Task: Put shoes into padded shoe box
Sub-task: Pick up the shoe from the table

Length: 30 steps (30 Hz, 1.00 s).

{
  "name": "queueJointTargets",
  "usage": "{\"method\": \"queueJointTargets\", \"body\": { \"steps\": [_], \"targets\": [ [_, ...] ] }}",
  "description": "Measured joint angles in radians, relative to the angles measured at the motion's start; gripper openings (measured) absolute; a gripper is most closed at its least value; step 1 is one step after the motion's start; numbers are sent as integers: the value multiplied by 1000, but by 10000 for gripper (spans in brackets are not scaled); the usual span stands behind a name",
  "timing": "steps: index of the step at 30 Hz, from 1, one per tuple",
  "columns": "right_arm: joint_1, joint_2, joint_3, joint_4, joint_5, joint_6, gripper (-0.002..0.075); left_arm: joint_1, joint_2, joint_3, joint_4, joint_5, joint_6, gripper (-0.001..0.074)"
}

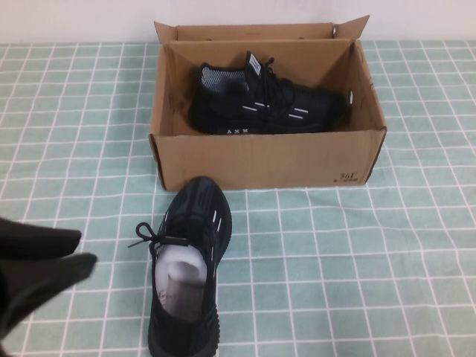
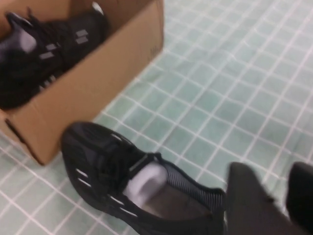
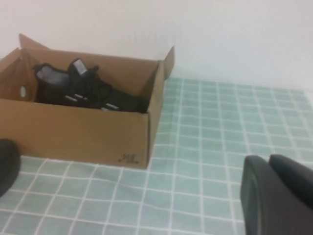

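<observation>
The brown cardboard shoe box (image 1: 260, 160) stands open at the back middle of the table. One black sneaker (image 1: 260, 100) lies inside it on its sole. The other black sneaker (image 1: 187, 268) stands on the table just in front of the box, toe toward it, with white stuffing inside. My left gripper (image 1: 84, 249) is open and empty, raised at the left, beside this sneaker's heel. In the left wrist view the gripper (image 2: 275, 193) is just past the sneaker's heel (image 2: 142, 183), apart from it. My right gripper (image 3: 269, 160) is shut and empty, off to the right of the box (image 3: 83, 132).
A green checked cloth (image 1: 357, 268) covers the table. The box's flaps (image 1: 349, 28) stand upright at the back. A white wall runs behind the box. A dark rounded shape (image 3: 6, 164) shows at the edge of the right wrist view.
</observation>
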Motion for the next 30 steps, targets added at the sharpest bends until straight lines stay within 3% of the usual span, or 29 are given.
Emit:
{"method": "queueJointTargets", "body": {
  "steps": [4, 7, 22, 30],
  "targets": [
    [0, 0, 32, 2, -33, 0, -3, -53, 82, 0, 27, -4, 19, 328],
    [0, 0, 42, 2, -49, 0, -3, -98, 152, 0, 70, -37, 17, 393],
    [1, 0, 147, -14, -65, 0, -3, -273, 417, 0, 323, -272, -34, 421],
    [1, 0, 236, -20, -96, 0, -3, -332, 508, -87, 444, -270, -86, 421]
  ]
}}
